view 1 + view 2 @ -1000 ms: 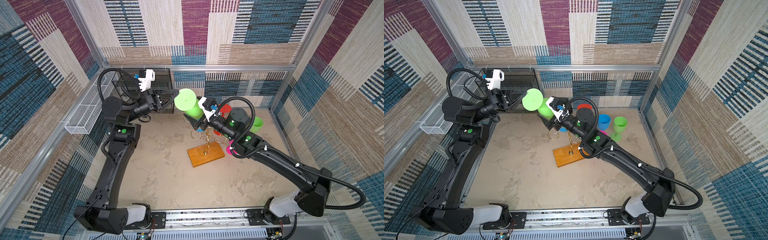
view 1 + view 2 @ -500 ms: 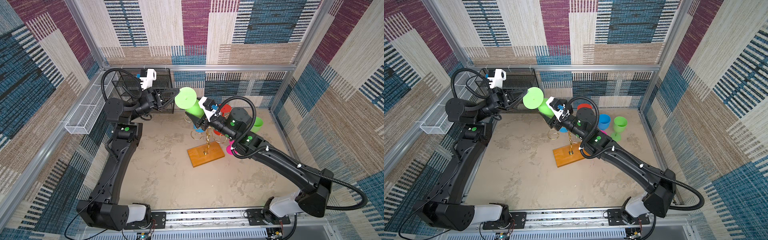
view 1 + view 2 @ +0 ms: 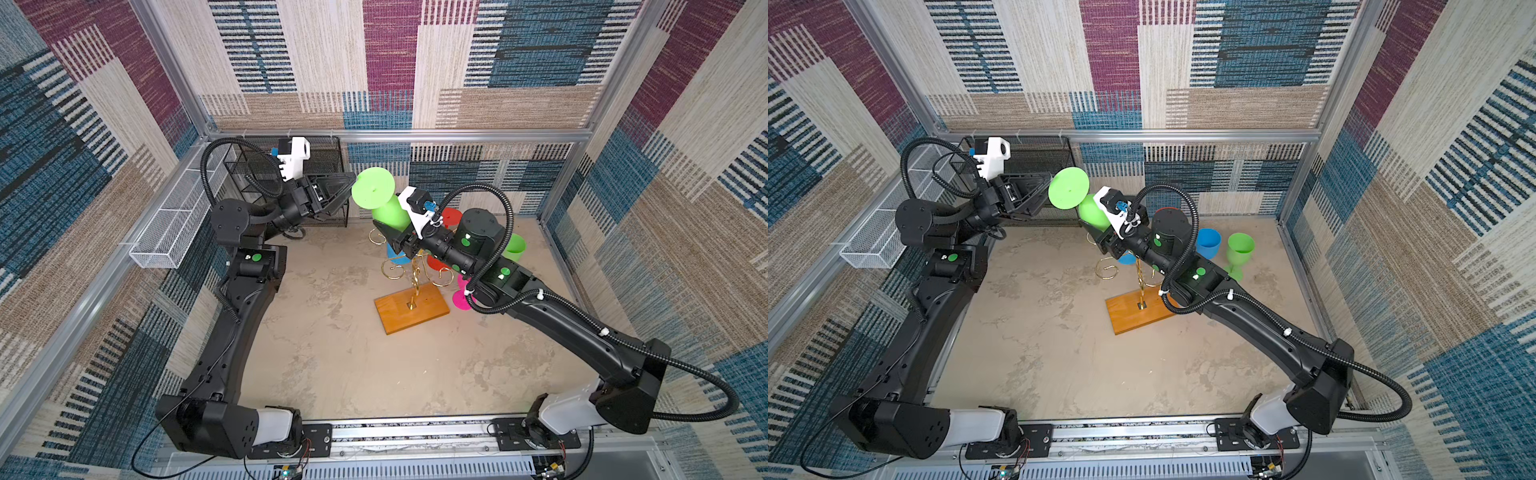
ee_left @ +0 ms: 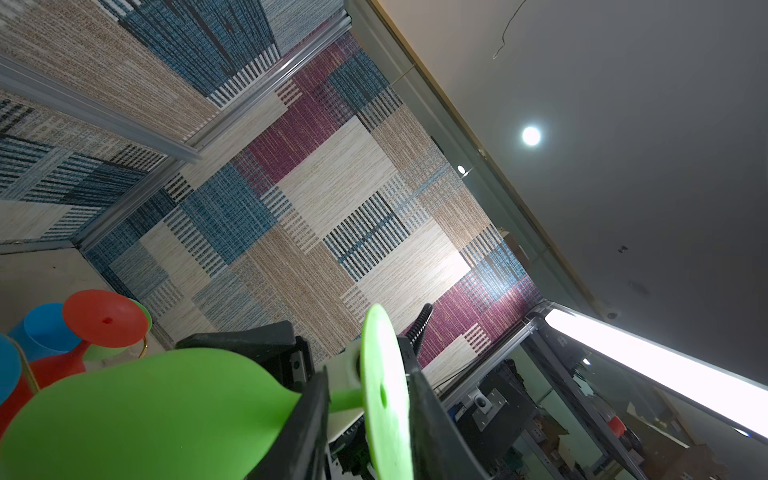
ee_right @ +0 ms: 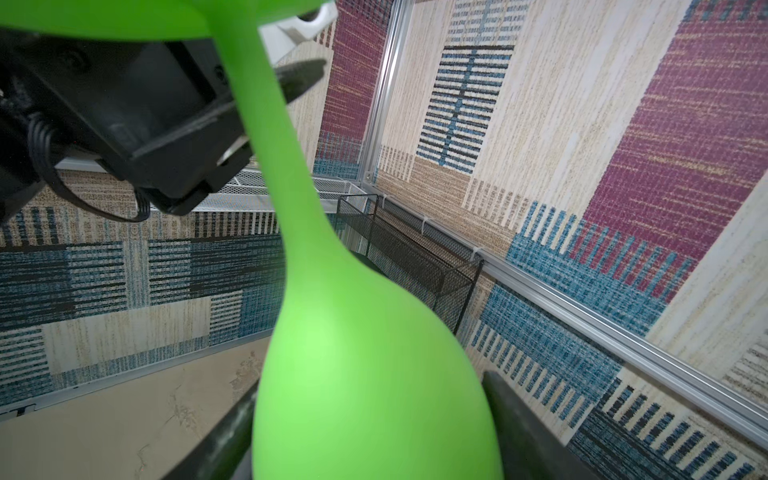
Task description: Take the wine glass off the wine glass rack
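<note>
Above the far side of the wine glass rack point(image 3: 399, 311) on the table point(image 3: 332, 353), clear of its gold arms, the green wine glass point(image 3: 382, 205) hangs tilted, its long axis running from the bowl up to the foot disc, which faces the left arm. The right gripper point(image 5: 374, 424), reaching over the rack, is clamped on the bowl. Beyond it the left gripper point(image 4: 368, 399), stretched out level, straddles the foot with jaws parted, a gap showing on the stem side.

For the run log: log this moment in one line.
green wine glass: midair; left gripper: open, straddling foot; right gripper: shut on bowl
</note>
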{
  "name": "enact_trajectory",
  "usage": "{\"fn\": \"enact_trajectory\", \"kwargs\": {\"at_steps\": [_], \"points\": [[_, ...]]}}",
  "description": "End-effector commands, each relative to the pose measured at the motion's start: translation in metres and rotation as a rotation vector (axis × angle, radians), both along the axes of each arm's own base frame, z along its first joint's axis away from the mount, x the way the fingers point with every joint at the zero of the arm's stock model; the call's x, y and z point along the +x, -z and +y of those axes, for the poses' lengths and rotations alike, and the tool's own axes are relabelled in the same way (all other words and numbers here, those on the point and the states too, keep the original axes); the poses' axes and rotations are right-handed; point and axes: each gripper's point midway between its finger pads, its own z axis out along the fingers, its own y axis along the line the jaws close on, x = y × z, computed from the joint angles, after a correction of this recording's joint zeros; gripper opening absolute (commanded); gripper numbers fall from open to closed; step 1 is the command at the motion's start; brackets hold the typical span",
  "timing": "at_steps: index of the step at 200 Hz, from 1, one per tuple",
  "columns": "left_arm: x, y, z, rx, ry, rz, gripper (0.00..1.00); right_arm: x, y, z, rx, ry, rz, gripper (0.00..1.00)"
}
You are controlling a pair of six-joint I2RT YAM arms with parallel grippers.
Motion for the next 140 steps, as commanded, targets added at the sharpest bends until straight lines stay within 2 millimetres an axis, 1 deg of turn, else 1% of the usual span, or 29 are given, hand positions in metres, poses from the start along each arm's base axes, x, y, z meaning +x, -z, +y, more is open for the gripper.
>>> {"fn": "enact_trajectory", "kwargs": {"at_steps": [1,24,38,43,46,51,66,70,95,111,117,124,140], "points": [[0.002,-0.013,0.011,-0.041,-0.075,-0.125,0.40,0.004,0.009,-0.007,-0.015,0.041,0.071,0.55],[0.015,-0.013,0.028,-0.084,-0.162,-0.166,0.41,0.008,0.015,-0.018,-0.030,0.079,0.133,0.52],[0.026,-0.005,0.034,-0.069,-0.230,-0.209,0.42,0.011,0.016,-0.027,-0.031,0.096,0.187,0.51],[0.029,-0.001,0.034,-0.047,-0.252,-0.225,0.41,0.013,0.021,-0.030,-0.040,0.100,0.214,0.51],[0.030,0.001,0.033,-0.024,-0.267,-0.244,0.41,0.013,0.014,-0.032,-0.030,0.099,0.216,0.50],[0.033,0.007,0.031,0.018,-0.282,-0.268,0.41,0.013,0.012,-0.035,-0.026,0.102,0.228,0.50],[0.038,0.019,0.028,0.142,-0.352,-0.370,0.41,0.013,0.014,-0.040,-0.040,0.111,0.285,0.48],[0.043,0.027,0.028,0.177,-0.375,-0.365,0.41,0.013,0.015,-0.041,-0.046,0.111,0.295,0.48],[0.053,0.040,0.031,0.322,-0.526,-0.515,0.41,0.010,0.015,-0.046,-0.073,0.115,0.337,0.45],[0.050,0.042,0.029,0.378,-0.575,-0.631,0.43,0.009,0.016,-0.048,-0.091,0.120,0.359,0.45],[0.043,0.042,0.024,0.414,-0.571,-0.744,0.43,0.008,0.016,-0.049,-0.093,0.120,0.367,0.45],[0.040,0.044,0.020,0.445,-0.574,-0.816,0.44,0.006,0.016,-0.049,-0.099,0.116,0.375,0.45],[0.041,0.049,0.018,0.508,-0.613,-0.919,0.44,0.003,0.019,-0.048,-0.110,0.100,0.390,0.45]]}}
